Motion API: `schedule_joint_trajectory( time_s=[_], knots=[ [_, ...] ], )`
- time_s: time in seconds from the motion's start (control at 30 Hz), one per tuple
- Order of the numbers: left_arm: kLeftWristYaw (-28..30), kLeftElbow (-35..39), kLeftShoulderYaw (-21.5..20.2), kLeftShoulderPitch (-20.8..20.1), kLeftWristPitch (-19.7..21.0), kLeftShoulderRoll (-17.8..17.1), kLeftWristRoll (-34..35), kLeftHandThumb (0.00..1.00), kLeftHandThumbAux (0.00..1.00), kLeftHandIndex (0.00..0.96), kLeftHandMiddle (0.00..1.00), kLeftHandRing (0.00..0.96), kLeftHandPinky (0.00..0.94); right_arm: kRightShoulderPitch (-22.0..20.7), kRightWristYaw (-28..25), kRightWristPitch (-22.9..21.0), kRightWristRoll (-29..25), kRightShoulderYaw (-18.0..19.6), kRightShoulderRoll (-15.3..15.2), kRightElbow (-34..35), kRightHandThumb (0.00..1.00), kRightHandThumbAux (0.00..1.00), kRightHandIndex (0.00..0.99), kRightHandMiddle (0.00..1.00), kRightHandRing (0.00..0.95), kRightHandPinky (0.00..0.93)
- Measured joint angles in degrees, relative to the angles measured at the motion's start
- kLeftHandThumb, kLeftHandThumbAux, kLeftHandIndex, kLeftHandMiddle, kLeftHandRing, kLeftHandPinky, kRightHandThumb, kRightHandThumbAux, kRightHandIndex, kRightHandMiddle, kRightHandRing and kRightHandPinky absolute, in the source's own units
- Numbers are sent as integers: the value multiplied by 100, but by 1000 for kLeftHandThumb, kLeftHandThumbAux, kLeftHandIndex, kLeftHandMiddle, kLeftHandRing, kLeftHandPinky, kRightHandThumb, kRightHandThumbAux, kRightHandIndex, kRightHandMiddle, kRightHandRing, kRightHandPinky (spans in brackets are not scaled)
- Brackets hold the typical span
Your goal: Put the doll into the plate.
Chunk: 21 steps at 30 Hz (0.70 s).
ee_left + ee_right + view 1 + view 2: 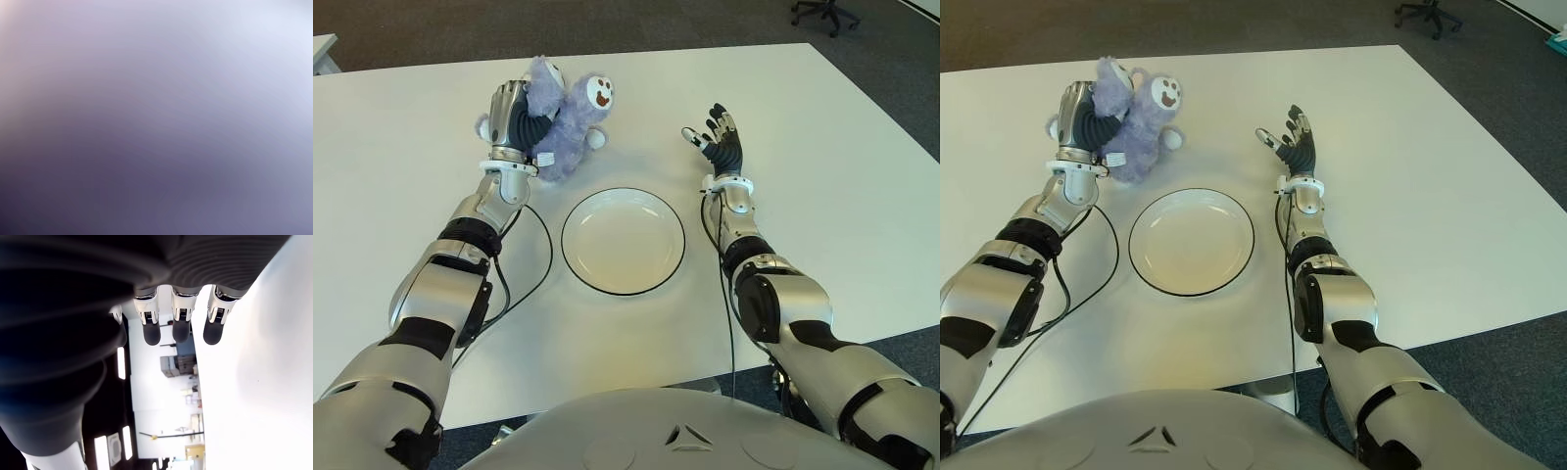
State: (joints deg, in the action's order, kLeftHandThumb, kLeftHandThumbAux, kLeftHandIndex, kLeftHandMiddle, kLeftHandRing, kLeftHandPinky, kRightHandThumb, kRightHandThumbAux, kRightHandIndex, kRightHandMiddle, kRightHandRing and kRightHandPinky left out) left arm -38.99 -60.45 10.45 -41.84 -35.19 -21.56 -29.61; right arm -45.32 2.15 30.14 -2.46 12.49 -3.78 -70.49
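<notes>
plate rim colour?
Black rim on a white plate, clearest in the left eye view.

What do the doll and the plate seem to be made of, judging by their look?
Doll: soft plush fabric, lilac and fuzzy at its edges, with a white face patch; the left hand clasps it. Plate: smooth, glossy white with a thin dark rim, likely ceramic, though melamine would look alike.

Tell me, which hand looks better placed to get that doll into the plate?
Left. The left hand already grips the purple doll just beyond the plate; the right hand is open, empty, on the plate's other side.
</notes>
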Motion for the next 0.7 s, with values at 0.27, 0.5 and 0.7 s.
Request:
schedule_joint_trajectory(
  time_s=[0.27,0.5,0.7],
  knots=[
    [271,3,-79,0,-4,27,263,936,611,848,888,897,885,0,-6,3,0,0,-14,0,81,808,76,35,39,85],
    [297,13,-89,0,-8,31,288,956,600,842,886,896,884,0,-1,4,0,0,-15,0,83,805,78,38,41,86],
    [297,15,-92,0,-5,33,297,957,595,843,892,900,888,0,25,6,1,0,-15,0,74,789,79,38,40,86]
  ],
)
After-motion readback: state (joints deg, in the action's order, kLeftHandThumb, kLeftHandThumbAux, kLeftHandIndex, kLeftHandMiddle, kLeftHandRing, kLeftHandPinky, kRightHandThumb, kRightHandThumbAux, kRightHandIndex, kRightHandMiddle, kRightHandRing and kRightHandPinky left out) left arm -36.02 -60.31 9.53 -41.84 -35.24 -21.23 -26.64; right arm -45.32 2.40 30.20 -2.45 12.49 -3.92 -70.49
